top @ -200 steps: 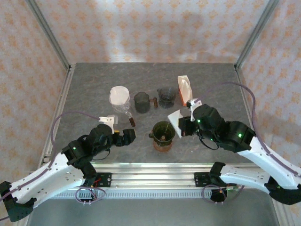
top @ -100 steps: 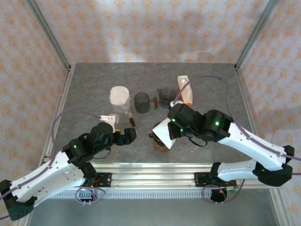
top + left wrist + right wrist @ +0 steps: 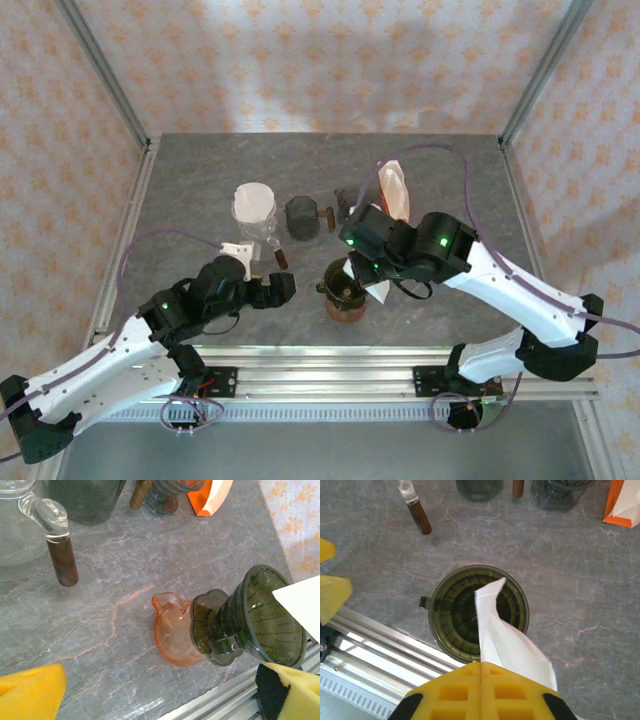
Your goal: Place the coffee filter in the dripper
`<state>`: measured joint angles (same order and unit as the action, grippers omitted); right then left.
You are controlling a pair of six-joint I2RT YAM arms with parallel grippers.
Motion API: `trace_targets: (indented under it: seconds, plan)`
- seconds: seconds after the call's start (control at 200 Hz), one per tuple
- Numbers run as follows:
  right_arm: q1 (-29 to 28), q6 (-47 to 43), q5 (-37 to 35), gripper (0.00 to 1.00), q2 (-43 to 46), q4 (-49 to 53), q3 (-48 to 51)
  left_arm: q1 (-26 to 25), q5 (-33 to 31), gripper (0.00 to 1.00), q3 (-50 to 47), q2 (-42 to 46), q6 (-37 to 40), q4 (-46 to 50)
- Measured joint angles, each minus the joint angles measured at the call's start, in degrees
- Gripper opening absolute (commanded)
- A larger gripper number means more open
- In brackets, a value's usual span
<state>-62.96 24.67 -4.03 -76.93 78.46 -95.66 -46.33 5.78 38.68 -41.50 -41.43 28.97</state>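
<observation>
The insertion step is in hand. The right tool (image 3: pixel 480 675), clamped shut on the white coffee filter (image 3: pixel 505 635), holds its pointed end over the dark green dripper (image 3: pixel 451 615) on the orange glass server; the tip seems just inside the rim. Next, I judge: lower, centre, release. The left tool (image 3: pixel 278 288) stands wide nearby, empty.

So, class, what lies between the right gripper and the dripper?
The coffee filter: pinched in the right gripper, its tip hangs over the dripper, as seen in the right wrist view.
</observation>
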Motion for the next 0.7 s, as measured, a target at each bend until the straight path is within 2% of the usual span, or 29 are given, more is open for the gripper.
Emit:
trace_targets:
  seconds: [0.44,0.701]
  plan:
    - [0.3,-3.3,1.2,0.00,-11.6,2.9,-6.0,0.0,3.4,0.98,0.3,-3.8,0.6,-3.3]
    - [3.1,-5.4,3.3,0.00,-13.8,-0.5,-5.0,0.0,4.6,0.98,0.3,-3.8,0.5,-4.1]
